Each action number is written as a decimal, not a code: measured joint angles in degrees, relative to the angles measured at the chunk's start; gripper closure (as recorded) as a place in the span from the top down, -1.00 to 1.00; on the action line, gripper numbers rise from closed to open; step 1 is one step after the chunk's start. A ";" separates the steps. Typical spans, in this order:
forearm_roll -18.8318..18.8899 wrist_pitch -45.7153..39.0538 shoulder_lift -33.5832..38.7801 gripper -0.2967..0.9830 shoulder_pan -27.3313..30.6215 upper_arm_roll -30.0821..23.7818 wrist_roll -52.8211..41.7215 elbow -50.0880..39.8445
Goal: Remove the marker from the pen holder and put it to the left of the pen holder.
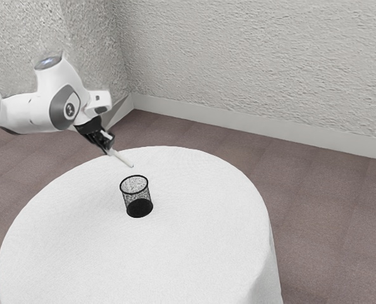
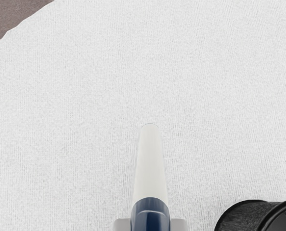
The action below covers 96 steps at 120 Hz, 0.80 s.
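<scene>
Marker hung slanting in the air above the bench, out of the black mesh pen holder, with the end effector clamped on it at its dark blue part. Its pale barrel pointed outward and down. The pen holder stood upright on white cloth.

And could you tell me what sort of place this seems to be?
It looks like a plain indoor room, probably simulated: a round, white-covered table, rough pale walls and a brownish floor.
</scene>
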<state>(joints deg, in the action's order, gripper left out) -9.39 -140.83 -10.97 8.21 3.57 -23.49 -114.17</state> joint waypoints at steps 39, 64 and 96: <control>-18.94 -10.38 -7.63 -0.69 1.56 -0.08 -15.76 0.27; -22.38 -12.79 -10.41 -0.56 2.31 -0.17 -24.73 0.52; -23.83 -12.61 -10.19 0.20 2.54 -0.32 -33.62 0.59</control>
<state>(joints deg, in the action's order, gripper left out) -33.21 -153.44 -21.15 10.75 3.25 -57.11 -113.58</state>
